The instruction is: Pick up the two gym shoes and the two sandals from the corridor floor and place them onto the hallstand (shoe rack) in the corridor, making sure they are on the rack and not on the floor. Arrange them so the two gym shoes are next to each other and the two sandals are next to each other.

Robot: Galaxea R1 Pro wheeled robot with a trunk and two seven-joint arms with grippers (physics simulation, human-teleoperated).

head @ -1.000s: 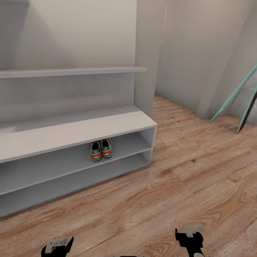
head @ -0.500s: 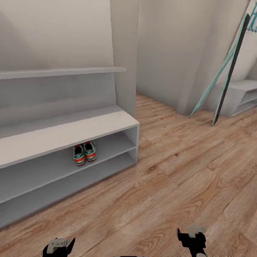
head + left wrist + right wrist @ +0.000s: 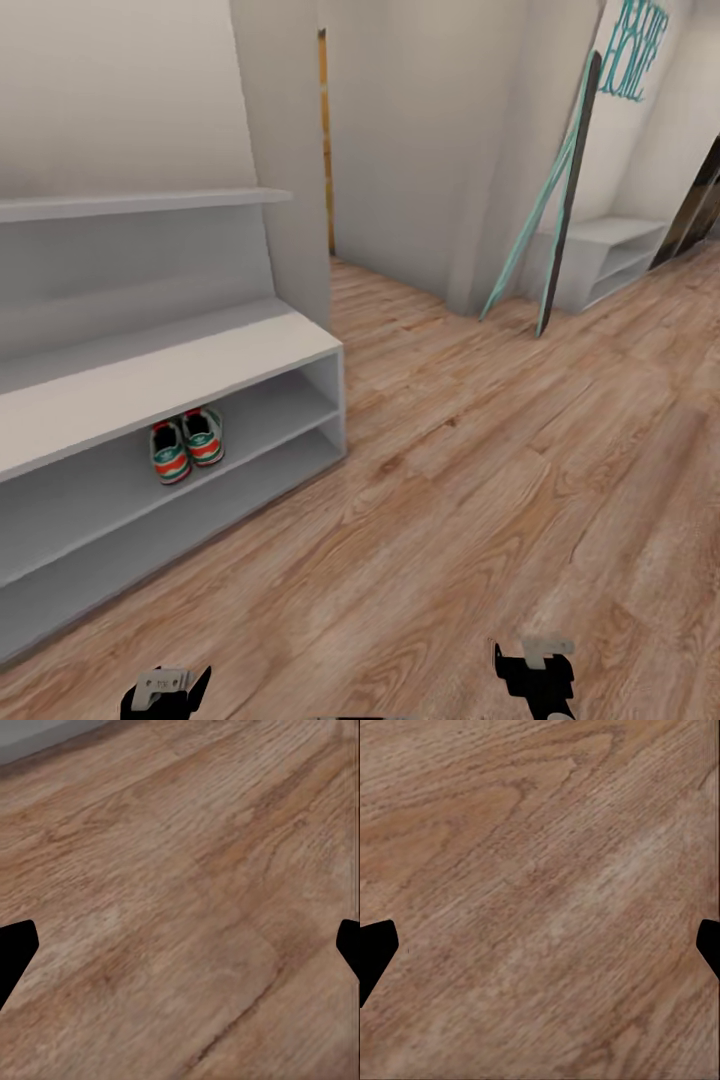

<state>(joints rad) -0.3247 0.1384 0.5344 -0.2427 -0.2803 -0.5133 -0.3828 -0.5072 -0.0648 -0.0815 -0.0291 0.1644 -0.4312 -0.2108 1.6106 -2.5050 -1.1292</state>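
View panned right: corridor floor (image 3: 480,480) now fills more of frame, hallstand (image 3: 170,375) slid left. Gym shoes (image 3: 186,443) sit paired in its upper compartment, that half looks done. Sandals still to fetch. Left gripper (image 3: 180,945) and right gripper (image 3: 540,945) spread apart, empty.

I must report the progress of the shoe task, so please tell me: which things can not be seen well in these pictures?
- Hallstand: the head view's left edge cuts it off, so part of its compartments is hidden.
- Gym shoes: only the heels show; the flat top hides the fronts.
- Left gripper and right gripper: cut by the bottom edge.
- Wall lettering: too skewed to read surely.
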